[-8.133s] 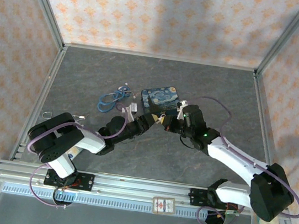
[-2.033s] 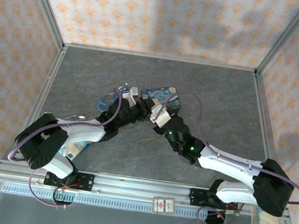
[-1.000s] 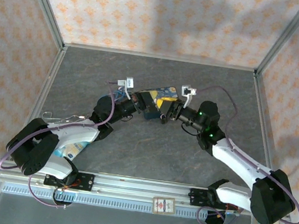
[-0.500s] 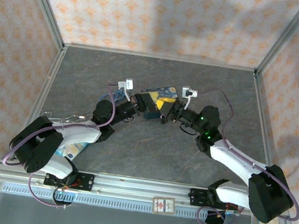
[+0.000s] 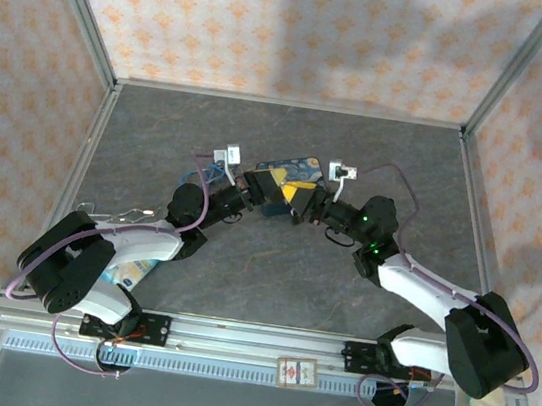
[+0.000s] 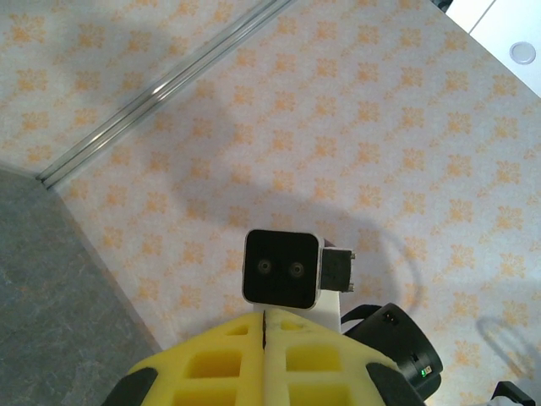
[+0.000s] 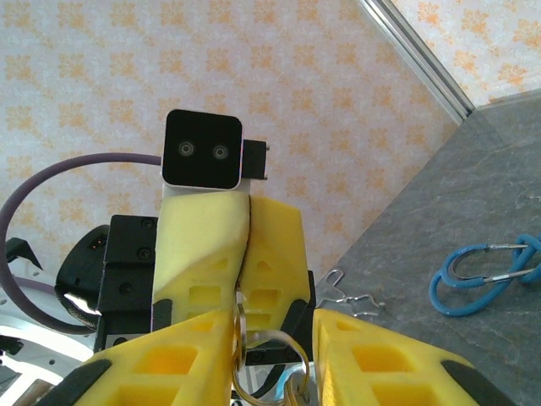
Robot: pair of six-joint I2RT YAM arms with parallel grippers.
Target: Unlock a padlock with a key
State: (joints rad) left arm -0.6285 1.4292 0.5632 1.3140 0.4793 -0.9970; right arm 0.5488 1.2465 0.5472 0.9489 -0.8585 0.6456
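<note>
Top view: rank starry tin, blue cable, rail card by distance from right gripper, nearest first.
1. starry tin, just behind the right gripper.
2. blue cable, farther to the left.
3. card, on the near rail, far off.

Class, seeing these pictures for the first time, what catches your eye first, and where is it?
The two arms meet nose to nose at the middle of the table, with the left gripper and right gripper almost touching just in front of the blue-and-yellow painted tin. In the right wrist view, thin metal rings sit between the right gripper's bright yellow fingers, and a blue cable lies looped on the table at right.
</note>
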